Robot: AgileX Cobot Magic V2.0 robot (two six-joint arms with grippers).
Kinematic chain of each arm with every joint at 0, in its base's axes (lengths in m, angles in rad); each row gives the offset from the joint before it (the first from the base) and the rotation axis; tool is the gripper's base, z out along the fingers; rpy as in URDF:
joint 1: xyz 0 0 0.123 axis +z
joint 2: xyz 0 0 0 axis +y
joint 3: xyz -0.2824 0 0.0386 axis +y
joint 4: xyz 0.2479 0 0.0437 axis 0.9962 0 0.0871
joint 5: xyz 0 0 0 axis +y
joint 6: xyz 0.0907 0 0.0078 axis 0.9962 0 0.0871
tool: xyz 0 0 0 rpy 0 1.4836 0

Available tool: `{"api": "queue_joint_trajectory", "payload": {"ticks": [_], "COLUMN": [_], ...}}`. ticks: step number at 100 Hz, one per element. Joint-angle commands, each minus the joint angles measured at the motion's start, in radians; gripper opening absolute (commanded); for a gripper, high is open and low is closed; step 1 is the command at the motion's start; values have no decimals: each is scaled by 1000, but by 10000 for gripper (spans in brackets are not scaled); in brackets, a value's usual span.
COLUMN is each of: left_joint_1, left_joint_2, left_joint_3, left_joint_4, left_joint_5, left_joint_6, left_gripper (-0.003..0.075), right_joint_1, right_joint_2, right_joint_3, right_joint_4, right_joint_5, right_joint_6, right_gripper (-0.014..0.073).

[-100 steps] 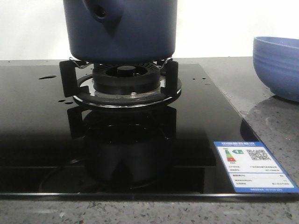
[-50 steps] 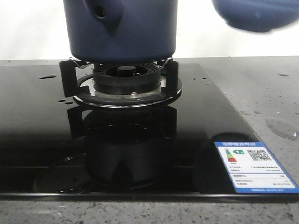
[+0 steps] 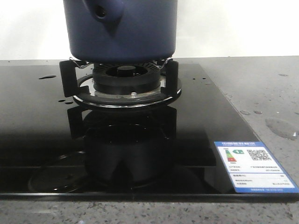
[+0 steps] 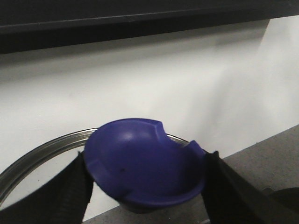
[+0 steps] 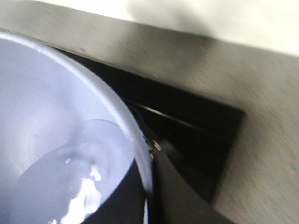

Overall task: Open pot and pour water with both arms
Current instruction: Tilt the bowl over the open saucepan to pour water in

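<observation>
The dark navy pot (image 3: 121, 28) stands on the gas burner (image 3: 124, 79); its stub handle hole (image 3: 99, 11) faces the camera and its top is cut off. Neither gripper shows in the front view. My left gripper (image 4: 145, 177) is shut on the blue knob (image 4: 142, 161) of a lid, whose metal rim (image 4: 42, 151) shows behind it, held in front of a white wall. My right gripper (image 5: 148, 186) is clamped on the rim of the light blue bowl (image 5: 46, 112), one finger inside and one outside. Clear water (image 5: 60, 186) lies in the bowl.
The black glass hob (image 3: 42, 130) has a blue-and-white energy label (image 3: 254, 167) at its front right corner. Water drops and a small puddle (image 3: 280, 127) lie on the grey counter to the right, and a few drops (image 3: 46, 77) on the hob's left.
The light blue bowl that stood on the counter at the right has been lifted up and out of the front view, leaving a wet patch. The pot has not moved.
</observation>
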Motion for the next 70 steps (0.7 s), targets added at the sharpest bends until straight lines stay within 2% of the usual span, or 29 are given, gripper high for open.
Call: {"api": "queue_joint_trajectory", "payload": {"ticks": [1, 17, 35, 49, 70], "left_joint_1": [0, 0, 0, 0, 0], "left_joint_2": [-46, -46, -46, -46, -46], "left_joint_3": [-40, -40, -40, -40, -40], "left_joint_4": [-69, -69, -69, -69, -69], "left_joint_5": [-20, -39, -54, -54, -54], "left_joint_6": [-2, -2, -2, -2, -2], "left_gripper": [358, 358, 358, 358, 358], "right_joint_1": [38, 92, 137, 175, 237], "right_joint_2": [-19, 19, 10, -46, -157], "right_joint_3": [-56, -54, 6, 141, 421], "right_joint_4": [60, 60, 57, 57, 57], "right_joint_5": [-120, -224, -385, -590, -979], "right_joint_6": [4, -13, -111, -228, -351], "right_gripper": [-53, -53, -50, -43, -44]}}
